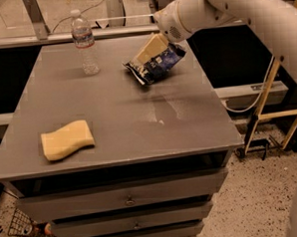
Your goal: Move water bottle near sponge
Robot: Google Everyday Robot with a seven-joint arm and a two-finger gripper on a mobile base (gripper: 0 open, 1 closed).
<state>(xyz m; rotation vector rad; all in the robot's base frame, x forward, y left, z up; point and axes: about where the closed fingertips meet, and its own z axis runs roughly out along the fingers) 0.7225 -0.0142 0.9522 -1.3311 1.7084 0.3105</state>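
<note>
The water bottle [84, 41] stands upright at the far left of the grey tabletop [118, 109], close to the back edge. It is clear plastic with a white cap. Its pale label band carries red marks, but no word or brand on it can be read. The sponge [67, 139] lies flat near the front left edge, pale yellow with a wavy outline, well apart from the bottle and with bare tabletop between them.

A dark blue snack bag [156, 66] lies crumpled toward the far right of the tabletop. It has light print, but the print is too small and creased to read.

The end effector [144, 53] hangs at the end of the white arm [222, 7], tan and flat, slanting down toward the left. It overlaps the bag's upper left part and hides that part. Whether it touches the bag or hovers above it cannot be told. Whether it is spread or pressed together cannot be told either, since it shows as one flat tan shape. It is well apart from the bottle.

The arm is cut off at the top and right edges. Under the tabletop, drawers [128, 201] with small knobs show; the lowest is partly cut off. A wire basket [19, 228] at the lower left holds something too dim to make out.
</note>
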